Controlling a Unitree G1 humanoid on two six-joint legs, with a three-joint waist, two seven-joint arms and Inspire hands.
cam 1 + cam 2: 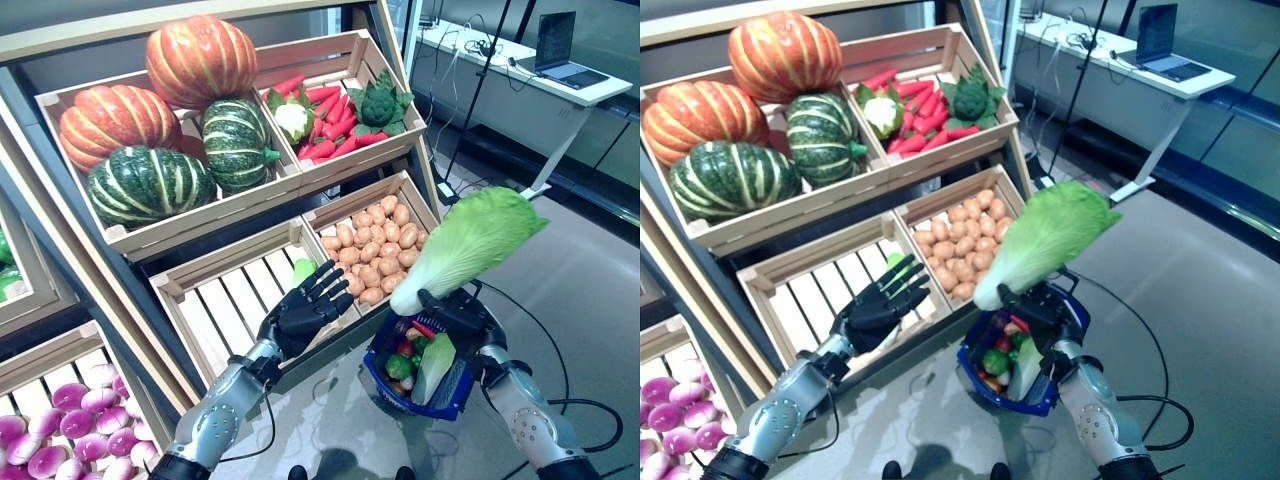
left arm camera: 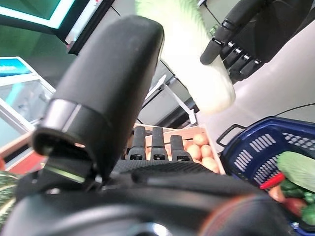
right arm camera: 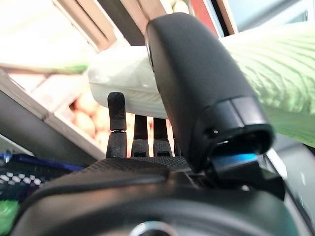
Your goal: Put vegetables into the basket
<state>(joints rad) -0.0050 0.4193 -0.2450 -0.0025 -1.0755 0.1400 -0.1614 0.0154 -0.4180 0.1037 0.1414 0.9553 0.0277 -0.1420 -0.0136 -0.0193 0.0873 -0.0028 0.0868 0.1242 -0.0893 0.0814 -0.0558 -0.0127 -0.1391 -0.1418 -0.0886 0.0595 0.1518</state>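
One cabbage [image 1: 468, 245] clasped in right hand [image 1: 455, 312] above basket [image 1: 447, 398], mid-carry. Left hand [image 1: 305, 310] spread, empty, near crate [image 1: 240, 300]. Next, likely: lower cabbage, release.

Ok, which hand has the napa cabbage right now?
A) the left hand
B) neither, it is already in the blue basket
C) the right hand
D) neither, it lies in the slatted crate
C: the right hand grips the napa cabbage near its white base, above the blue basket, while the left hand is open and empty in front of the slatted crate.
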